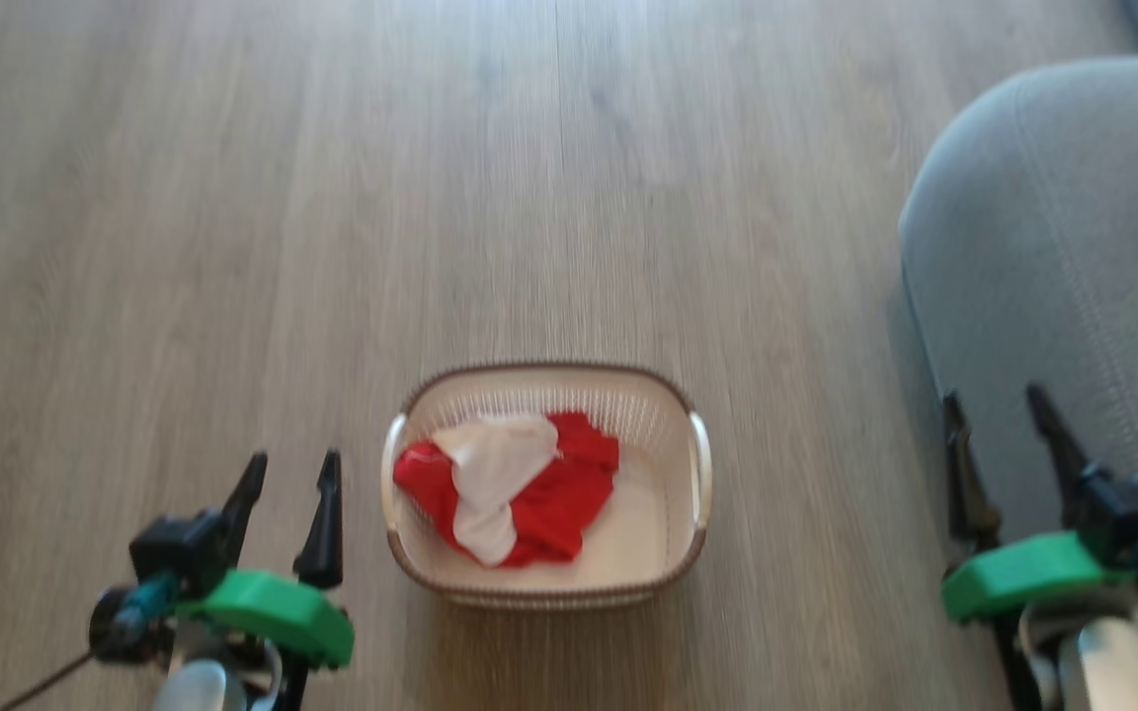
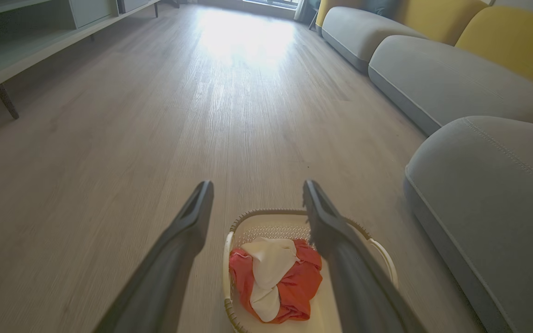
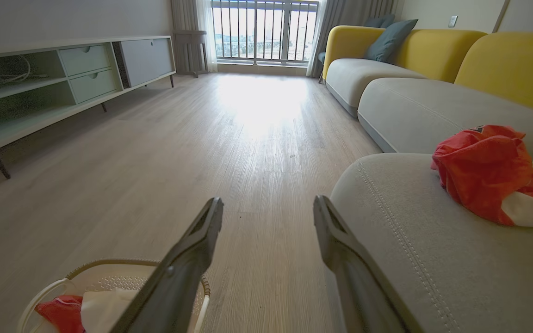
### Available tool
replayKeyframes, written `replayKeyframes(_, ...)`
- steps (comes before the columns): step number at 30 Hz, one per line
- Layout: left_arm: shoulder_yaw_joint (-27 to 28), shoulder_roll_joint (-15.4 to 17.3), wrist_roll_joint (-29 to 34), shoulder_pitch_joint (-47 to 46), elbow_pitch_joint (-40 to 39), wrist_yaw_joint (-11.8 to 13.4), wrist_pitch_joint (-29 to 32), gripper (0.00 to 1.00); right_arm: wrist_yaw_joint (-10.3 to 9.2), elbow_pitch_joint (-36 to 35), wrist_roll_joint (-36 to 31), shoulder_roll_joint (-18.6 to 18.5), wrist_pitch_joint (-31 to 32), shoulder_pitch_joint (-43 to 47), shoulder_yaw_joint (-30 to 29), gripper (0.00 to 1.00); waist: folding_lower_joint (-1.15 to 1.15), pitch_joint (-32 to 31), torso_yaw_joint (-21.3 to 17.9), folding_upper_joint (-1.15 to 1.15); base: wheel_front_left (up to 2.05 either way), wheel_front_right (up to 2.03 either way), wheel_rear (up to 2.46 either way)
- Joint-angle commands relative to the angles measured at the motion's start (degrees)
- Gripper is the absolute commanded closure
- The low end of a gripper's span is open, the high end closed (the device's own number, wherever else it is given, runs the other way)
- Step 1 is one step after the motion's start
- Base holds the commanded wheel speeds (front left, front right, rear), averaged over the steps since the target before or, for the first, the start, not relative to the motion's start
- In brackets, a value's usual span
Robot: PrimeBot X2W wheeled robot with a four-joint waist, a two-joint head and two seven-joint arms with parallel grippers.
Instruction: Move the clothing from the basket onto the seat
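the step in hand looks to be picking up the red and white garment (image 1: 569, 504), which lies bunched toward the left side of the basket (image 1: 643, 538). the basket stands on the wooden floor (image 1: 431, 197) between the two arms. a second red garment (image 3: 484, 175) already lies on the grey seat (image 1: 1043, 296), which is to the right of the basket and apart from it, so about half the work seems done.

the left hand (image 1: 294, 459) is the nearer one and seems the natural choice. it would do best to come down over the high middle of the bundle, where the white panel folds over the red. it should close deep enough to gather several layers rather than one loose edge. the fingers should keep off the perforated wall and brown rim, since the light basket would likely slide or tip. the lift should be high enough that trailing cloth clears the rim before the swing to the seat.

the left hand hovers just left of the basket, fingers spread wide with nothing between them. in its wrist view the basket sits low between the fingers. the right hand (image 1: 992, 395) is likewise spread and empty, at the near corner of the seat.
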Motion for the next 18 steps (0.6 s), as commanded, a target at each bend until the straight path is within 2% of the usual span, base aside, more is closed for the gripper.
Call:
replayKeyframes(1, 1.6, 0.0, 0.9, -4.6, -2.0, -0.4, -0.7, 0.00, -0.02, -3.0, 0.3, -0.3, -0.7, -4.2, 0.7, 0.00, 0.00, 4.3, -0.7, 0.00, 0.00, 0.00, 0.00)
replayKeyframes(6, -1.7, 0.1, 3.5, -12.6, 0.2, -1.0, -0.3, 0.00, -0.02, -6.7, 1.2, -0.3, -0.7, -9.5, -0.5, 0.00, 0.00, 15.4, -1.5, 0.00, 0.00, 0.00, 0.00)
replayKeyframes(10, -5.0, 1.3, 6.9, -21.0, 5.3, -1.2, 2.2, 0.00, -0.02, -8.6, 2.2, -0.3, -0.7, -13.7, -0.7, 0.00, 0.00, 24.2, -2.6, 0.00, 0.00, 0.00, 0.00)
replayKeyframes(11, -5.0, 1.3, 6.9, -21.0, 5.3, -1.2, 2.2, 0.00, -0.02, -8.6, 2.2, -0.3, -0.7, -13.7, -0.7, 0.00, 0.00, 24.2, -2.6, 0.00, 0.00, 0.00, 0.00)
replayKeyframes(18, -9.5, 3.6, 13.3, -33.2, 18.6, -0.3, 6.9, 0.00, -0.02, -9.2, 4.5, -0.3, -0.7, -18.5, 0.6, 0.00, 0.00, 33.6, -5.9, 0.00, 0.00, 0.00, 0.00)
